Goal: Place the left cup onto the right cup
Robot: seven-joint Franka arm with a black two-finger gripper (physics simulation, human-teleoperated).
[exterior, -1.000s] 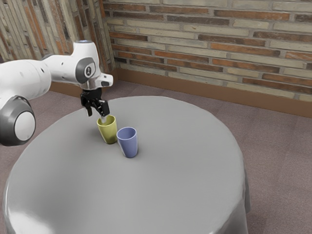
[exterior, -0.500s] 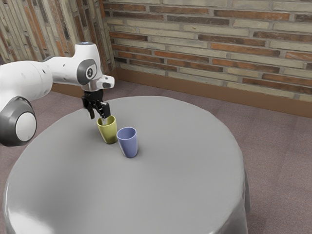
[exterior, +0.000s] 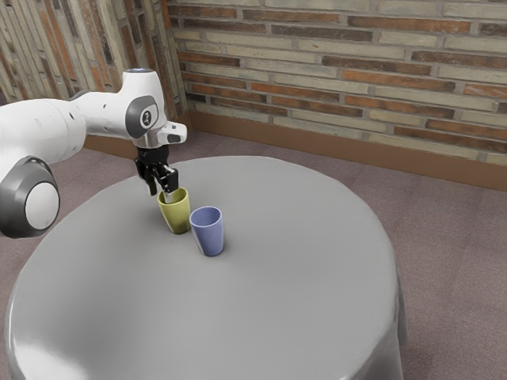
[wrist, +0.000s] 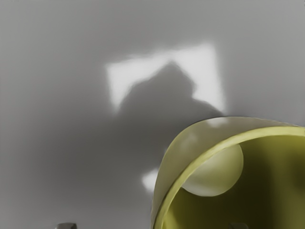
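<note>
Gripper (exterior: 159,188) hangs straight down over the yellow-green cup (exterior: 175,212), at the side of its rim toward the exterior view's left. The jaws stand open and straddle the cup wall, one outside and one inside the mouth, holding nothing. In the wrist view the rim of the cup (wrist: 228,191) curves just under the hand, with wall on neither jaw.

Both cups stand upright, mouths up, on the round table (exterior: 317,261), closer to its far edge than its near one. The blue cup (exterior: 208,230) sits just beside the yellow-green one, toward the exterior view's right and a bit nearer the camera; whether they touch cannot be told. Judged next: close on the wall, lift, carry toward that right side.

Count: two cups, one gripper, one table.
</note>
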